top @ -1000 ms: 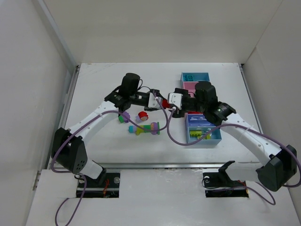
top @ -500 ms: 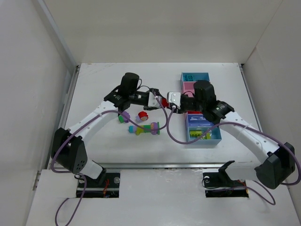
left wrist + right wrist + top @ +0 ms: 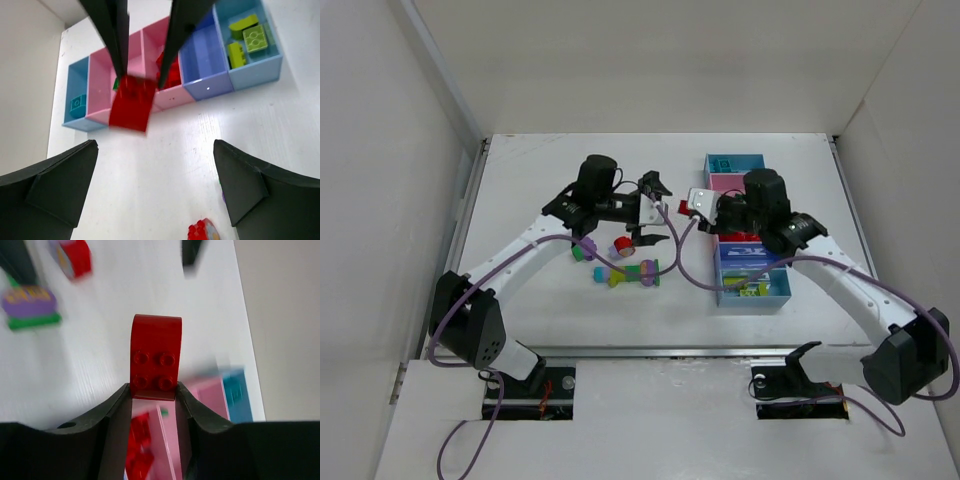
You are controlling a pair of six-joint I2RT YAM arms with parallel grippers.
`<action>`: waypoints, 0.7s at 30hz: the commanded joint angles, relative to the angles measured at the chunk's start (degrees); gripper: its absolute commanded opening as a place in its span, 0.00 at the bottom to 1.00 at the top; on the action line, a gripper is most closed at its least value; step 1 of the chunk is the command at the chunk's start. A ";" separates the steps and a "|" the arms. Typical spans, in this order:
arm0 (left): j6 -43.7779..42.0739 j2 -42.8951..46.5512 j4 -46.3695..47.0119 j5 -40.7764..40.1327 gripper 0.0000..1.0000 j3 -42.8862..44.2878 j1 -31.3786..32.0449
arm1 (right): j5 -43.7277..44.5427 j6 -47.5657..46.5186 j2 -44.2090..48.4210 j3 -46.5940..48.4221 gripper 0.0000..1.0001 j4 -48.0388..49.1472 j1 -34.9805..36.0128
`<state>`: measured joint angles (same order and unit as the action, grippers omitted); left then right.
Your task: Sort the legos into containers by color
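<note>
Lego brick point(image 3: 156, 357), small, red, hard plastic, sits pinched at one end between the black fingers of the right gripper point(image 3: 154, 386), partly shut on it. It looks light, stiff and smooth, so its flat sides are best to squeeze. Close below that gripper lies the strip of pink and blue plastic bins point(image 3: 207, 89). The left gripper point(image 3: 155, 146) is wide open and empty.

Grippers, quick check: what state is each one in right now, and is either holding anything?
Left gripper: jaws open, holding nothing.
Right gripper: jaws closed on a red lego.
</note>
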<state>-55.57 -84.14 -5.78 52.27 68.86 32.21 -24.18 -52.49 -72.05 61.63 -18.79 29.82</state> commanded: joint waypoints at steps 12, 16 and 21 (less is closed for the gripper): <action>20.68 -0.23 9.93 -20.99 1.00 -1.19 -2.50 | 26.90 -15.44 -8.89 -0.63 0.00 -7.94 -10.84; 17.35 -0.76 6.04 -18.08 1.00 -1.35 -4.61 | 28.75 -18.52 -10.03 -1.16 0.01 -8.27 -10.84; 13.74 1.26 9.82 -22.21 1.00 -5.84 -4.61 | 30.16 -21.07 -7.67 -5.02 0.10 -7.06 -10.84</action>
<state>-40.12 -84.90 2.13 31.79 65.08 27.46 3.99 -70.63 -82.00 58.50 -27.77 19.09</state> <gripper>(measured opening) 0.997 0.421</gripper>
